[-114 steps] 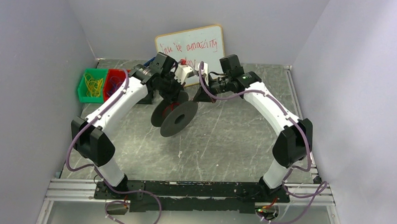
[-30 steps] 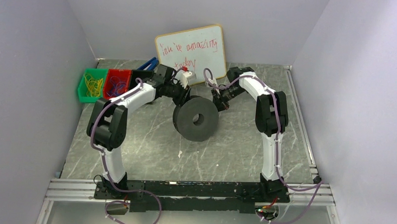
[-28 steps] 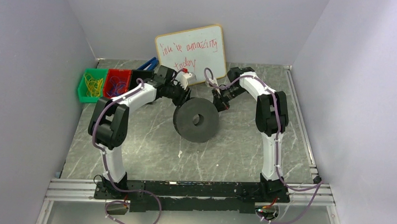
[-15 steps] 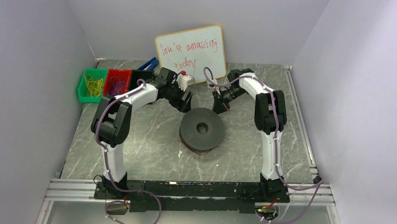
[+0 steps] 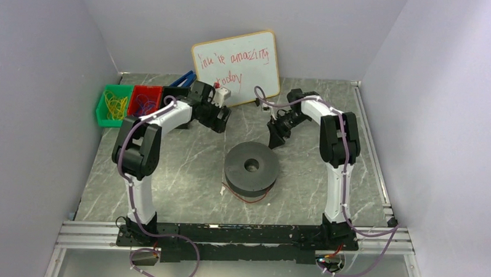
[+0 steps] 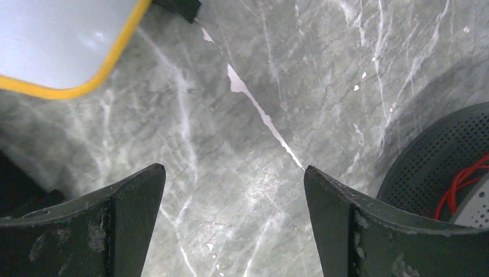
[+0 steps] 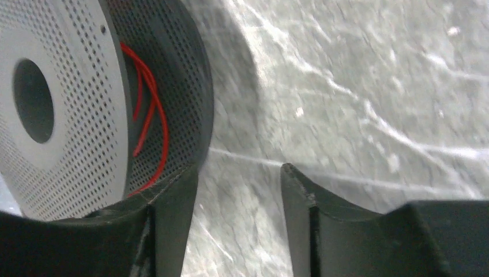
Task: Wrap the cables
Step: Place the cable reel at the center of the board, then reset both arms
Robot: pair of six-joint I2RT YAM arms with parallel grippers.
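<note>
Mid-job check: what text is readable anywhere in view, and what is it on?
"You're amazing": red handwriting, top line of the whiteboard; the first word is scrawled.
"today": red handwriting, second line of the same board.
Nothing else: no legible label shows on the spool or the bins.

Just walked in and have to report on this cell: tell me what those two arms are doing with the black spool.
The job is wrapping a red cable onto a black spool. The spool lies flat on the table, cable wound between its flanges, a short loose end showing at its near side. Neither arm holds anything: the left pincer stands wide open, the right pincer open too, both on the spool's far side.
</note>
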